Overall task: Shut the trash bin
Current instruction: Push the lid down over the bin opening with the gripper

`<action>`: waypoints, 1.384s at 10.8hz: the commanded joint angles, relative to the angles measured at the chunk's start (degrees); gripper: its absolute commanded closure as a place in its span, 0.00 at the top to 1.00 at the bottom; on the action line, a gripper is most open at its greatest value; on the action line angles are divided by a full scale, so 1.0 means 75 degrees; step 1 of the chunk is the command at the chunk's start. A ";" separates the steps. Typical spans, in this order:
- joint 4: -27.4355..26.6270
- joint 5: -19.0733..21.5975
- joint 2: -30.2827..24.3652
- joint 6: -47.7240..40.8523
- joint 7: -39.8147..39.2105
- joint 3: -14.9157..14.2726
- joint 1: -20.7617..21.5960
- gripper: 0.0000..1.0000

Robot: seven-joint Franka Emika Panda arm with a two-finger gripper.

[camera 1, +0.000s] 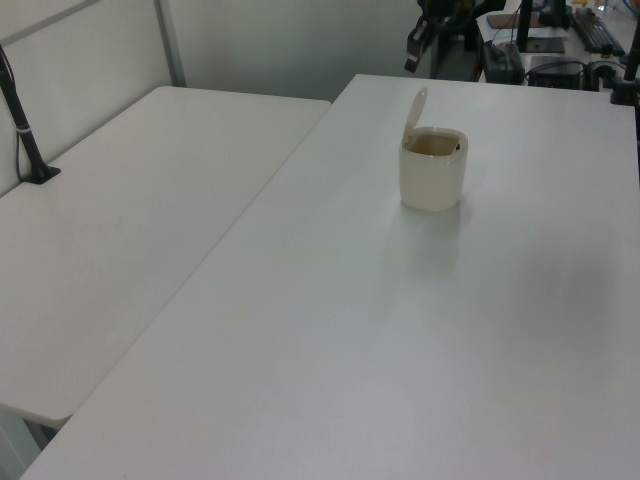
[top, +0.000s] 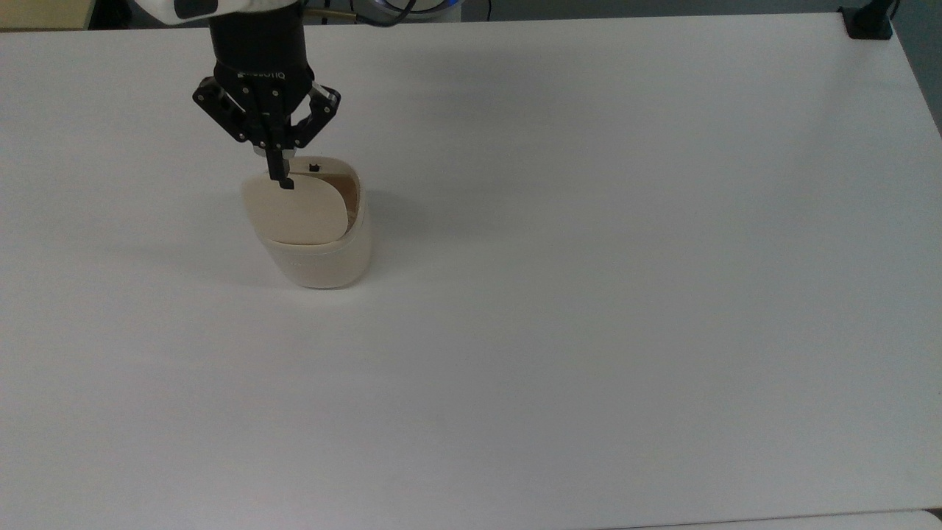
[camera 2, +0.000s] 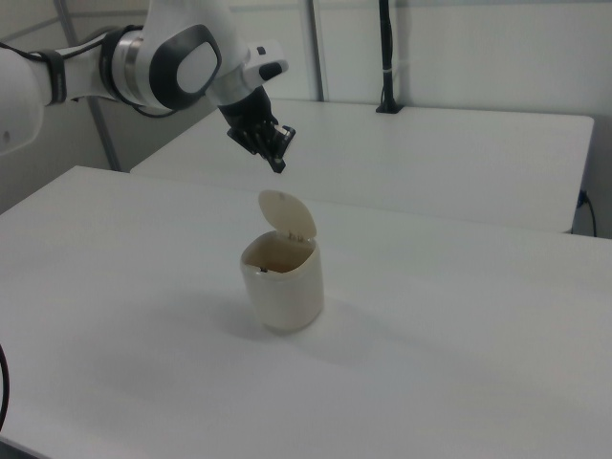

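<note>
Cream trash bin (camera 2: 283, 287), lid (camera 2: 287, 216) hinged upright

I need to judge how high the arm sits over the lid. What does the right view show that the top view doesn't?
Right view alone: a clear air gap between the gripper and the raised lid, plus the arm's white links. Top view alone: the gripper lines up over the lid's black mark, with its jaws shut. Both: the trash bin standing open on the white table.
</note>
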 commanded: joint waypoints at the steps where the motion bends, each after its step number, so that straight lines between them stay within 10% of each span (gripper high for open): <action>1: 0.0026 0.0028 0.0347 0.0176 -0.0199 -0.0026 0.0026 0.00; 15: -0.0384 -0.0793 0.0992 -0.1324 -0.0843 -0.0026 -0.0266 0.00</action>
